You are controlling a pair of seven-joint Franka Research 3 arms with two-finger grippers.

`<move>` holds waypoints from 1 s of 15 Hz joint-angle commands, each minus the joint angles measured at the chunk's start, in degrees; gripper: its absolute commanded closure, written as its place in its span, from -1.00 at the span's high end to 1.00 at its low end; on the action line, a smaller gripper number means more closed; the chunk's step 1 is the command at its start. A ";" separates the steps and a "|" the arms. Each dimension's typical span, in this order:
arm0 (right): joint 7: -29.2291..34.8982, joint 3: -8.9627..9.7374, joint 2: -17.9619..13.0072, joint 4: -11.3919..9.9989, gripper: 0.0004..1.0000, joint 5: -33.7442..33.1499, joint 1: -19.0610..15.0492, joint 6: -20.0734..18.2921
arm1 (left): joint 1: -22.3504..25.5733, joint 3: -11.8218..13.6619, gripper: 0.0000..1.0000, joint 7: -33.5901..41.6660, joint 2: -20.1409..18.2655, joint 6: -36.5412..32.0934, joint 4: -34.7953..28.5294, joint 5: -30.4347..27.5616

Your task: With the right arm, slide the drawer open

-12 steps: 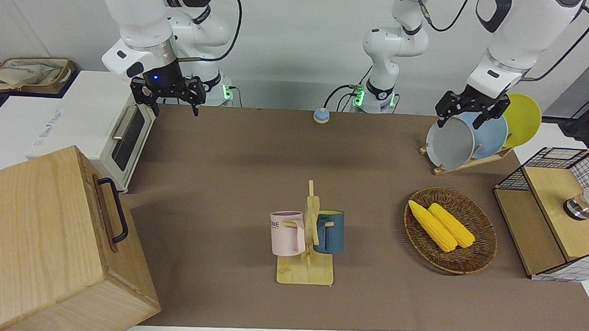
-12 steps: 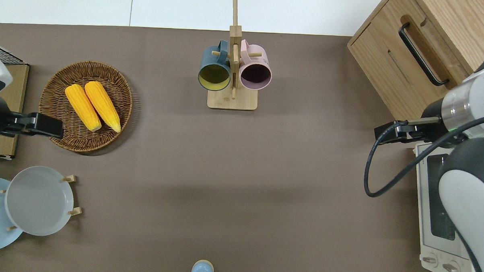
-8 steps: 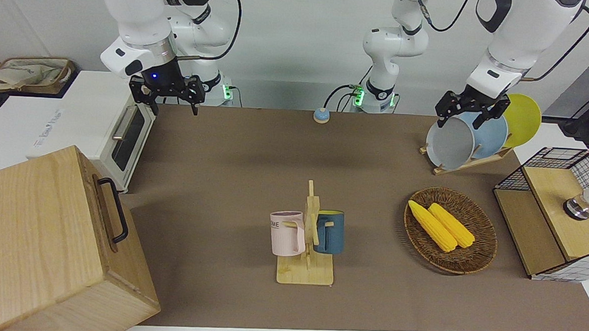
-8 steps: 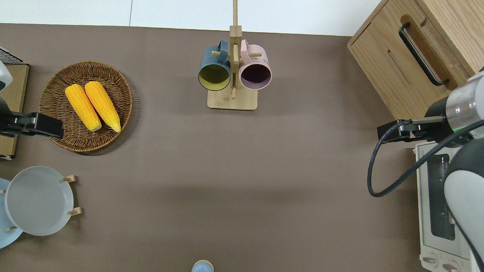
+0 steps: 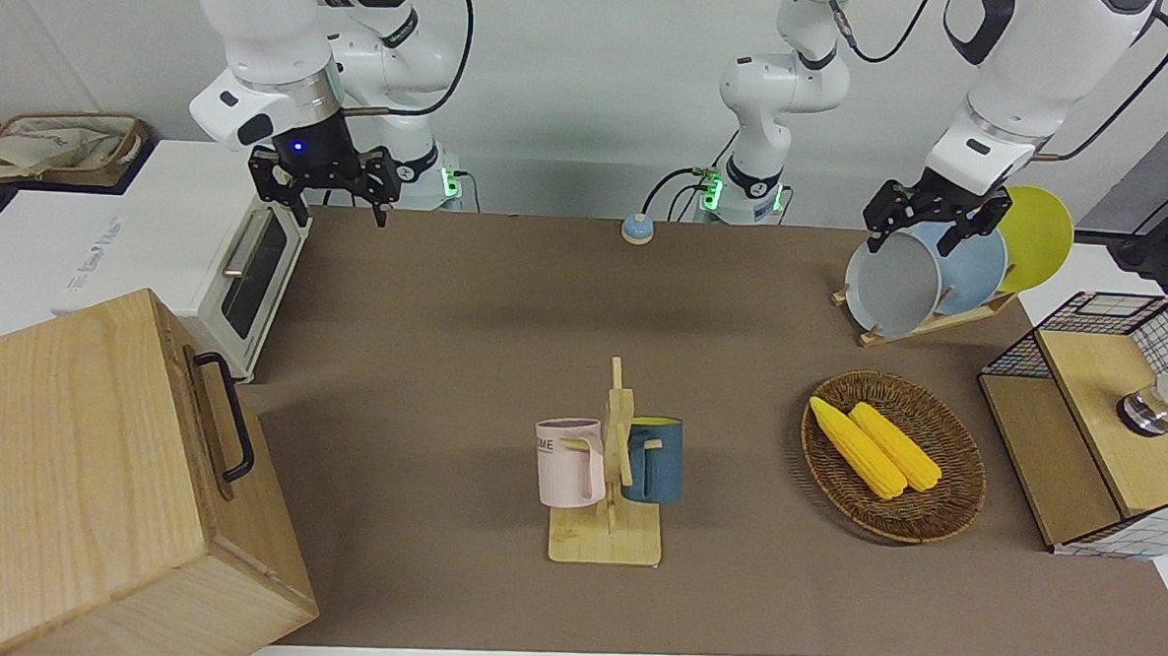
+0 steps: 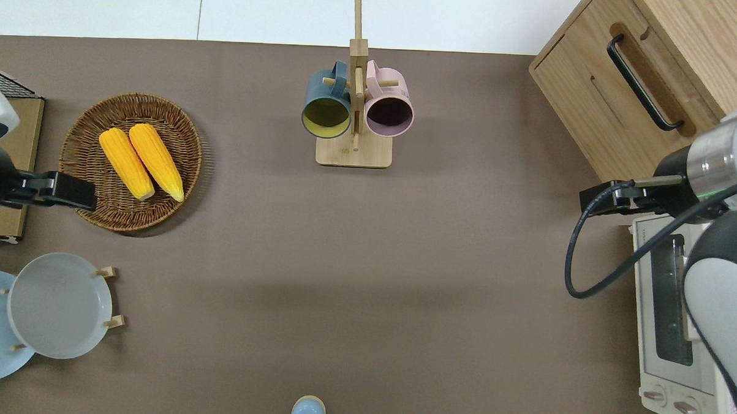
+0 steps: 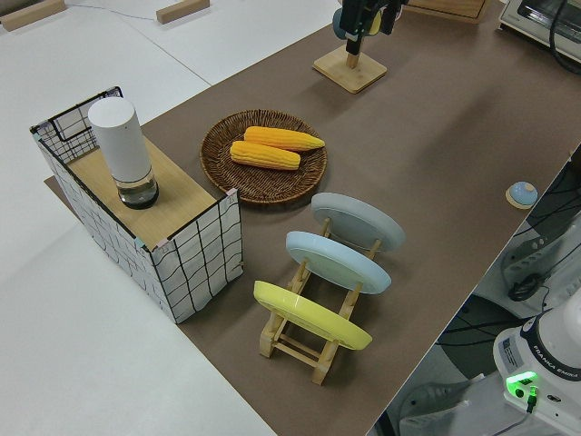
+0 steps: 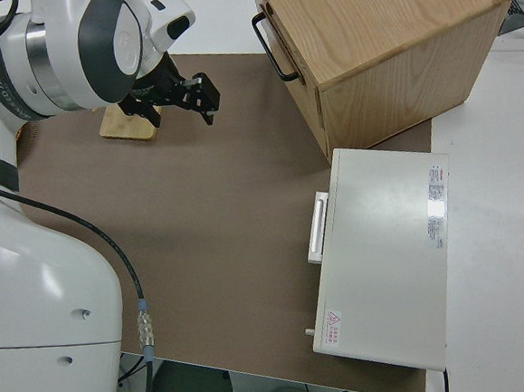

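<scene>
Holding still, the right gripper [image 5: 334,191] is hanging spread and empty, the drawer [image 5: 213,418] remaining closed, its loop handle [image 5: 226,416] ungrasped

This is a robot laboratory arranged like a kitchen. Two white jointed robot arms [image 5: 271,48] stand at a table covered by a plain brown mat [image 5: 507,295] — cables and green status lights at their bases. Household props are placed on it: a white toaster oven [image 5: 203,252], a wooden mug stand [image 5: 612,487], a round wicker basket [image 5: 931,501] with corn, coloured plates in a wooden rack [image 7: 318,336]. The walls are bare and white.
</scene>
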 commanded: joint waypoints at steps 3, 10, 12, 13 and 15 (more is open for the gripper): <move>-1.29 0.40 -0.47 0.27 0.97 0.21 -0.84 -1.00 | 0.22 -0.37 0.99 0.55 0.65 -1.13 1.49 0.98; -1.20 1.45 -0.73 0.27 0.97 -10.67 0.73 1.19 | 0.22 -0.37 0.99 0.55 0.65 -1.13 1.49 0.98; -1.03 1.37 -0.64 0.19 0.97 -14.62 2.31 3.82 | 0.22 -0.37 0.99 0.55 0.65 -1.13 1.49 0.98; -0.77 1.45 -0.55 0.19 0.97 -17.51 3.10 5.31 | 0.22 -0.37 0.99 0.55 0.65 -1.13 1.49 0.98; -0.33 1.45 -0.38 0.10 0.97 -22.00 4.86 7.16 | 0.22 -0.37 0.99 0.55 0.65 -1.13 1.49 0.98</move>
